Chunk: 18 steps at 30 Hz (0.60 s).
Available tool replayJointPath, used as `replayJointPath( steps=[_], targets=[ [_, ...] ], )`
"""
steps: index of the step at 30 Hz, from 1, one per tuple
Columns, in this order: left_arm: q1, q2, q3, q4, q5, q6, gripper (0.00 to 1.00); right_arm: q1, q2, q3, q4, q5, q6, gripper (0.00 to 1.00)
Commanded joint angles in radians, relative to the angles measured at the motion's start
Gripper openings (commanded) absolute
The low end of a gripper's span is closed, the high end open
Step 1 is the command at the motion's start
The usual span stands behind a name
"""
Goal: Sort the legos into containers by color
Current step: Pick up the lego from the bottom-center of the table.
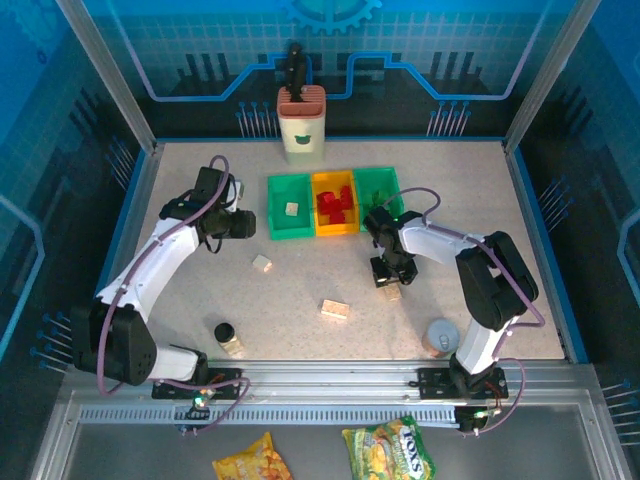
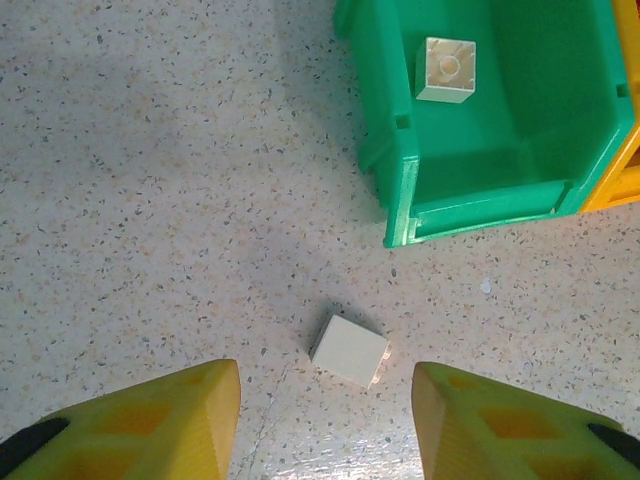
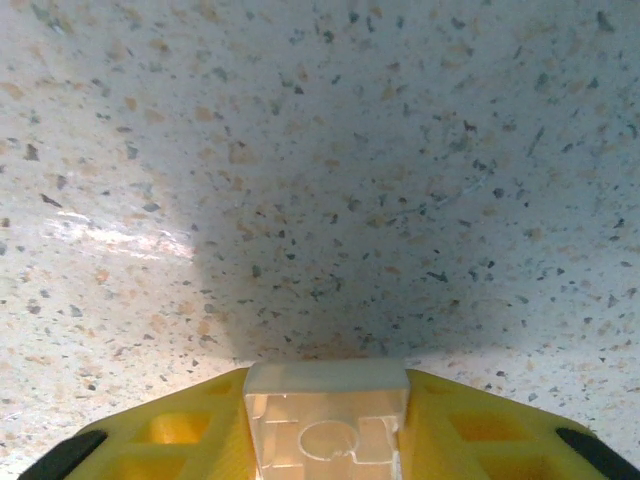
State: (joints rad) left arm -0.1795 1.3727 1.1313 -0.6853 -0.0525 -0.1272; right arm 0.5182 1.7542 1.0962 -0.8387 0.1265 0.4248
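My right gripper [image 1: 388, 278] is down at the table, right of centre, shut on a cream lego [image 3: 325, 420] whose hollow underside faces the wrist camera between the yellow fingers [image 3: 180, 430]. My left gripper [image 2: 325, 385] hangs open over a loose cream lego [image 2: 350, 350] lying just ahead of its fingertips. The three containers stand in a row at the back. The left green bin [image 1: 276, 215] holds one cream lego [image 2: 445, 70], the orange-yellow bin [image 1: 318, 205] holds red legos [image 1: 337, 203], and the right green bin [image 1: 377, 188] sits beside it. Another cream lego [image 1: 335, 310] lies mid-table.
A tall cream holder [image 1: 301, 125] stands behind the bins. A black-capped jar [image 1: 227, 337] sits near the front left and a grey round cup [image 1: 440, 338] near the front right, beside the right arm's base. Snack bags [image 1: 385, 450] lie below the table rail.
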Motion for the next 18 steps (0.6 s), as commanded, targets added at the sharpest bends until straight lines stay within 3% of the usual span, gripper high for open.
replayJointPath(
  steps=[1,9,18],
  targets=[
    [0.009,-0.027,-0.015,0.020,0.027,0.017,0.49,0.015,-0.007,0.034,-0.032,0.018,0.001,0.38],
    [0.015,-0.033,-0.018,0.030,0.036,0.021,0.49,0.047,-0.011,0.118,-0.065,0.023,0.029,0.38],
    [0.019,-0.051,-0.022,0.043,0.052,0.017,0.49,0.138,0.073,0.340,-0.075,0.027,0.115,0.38]
  ],
)
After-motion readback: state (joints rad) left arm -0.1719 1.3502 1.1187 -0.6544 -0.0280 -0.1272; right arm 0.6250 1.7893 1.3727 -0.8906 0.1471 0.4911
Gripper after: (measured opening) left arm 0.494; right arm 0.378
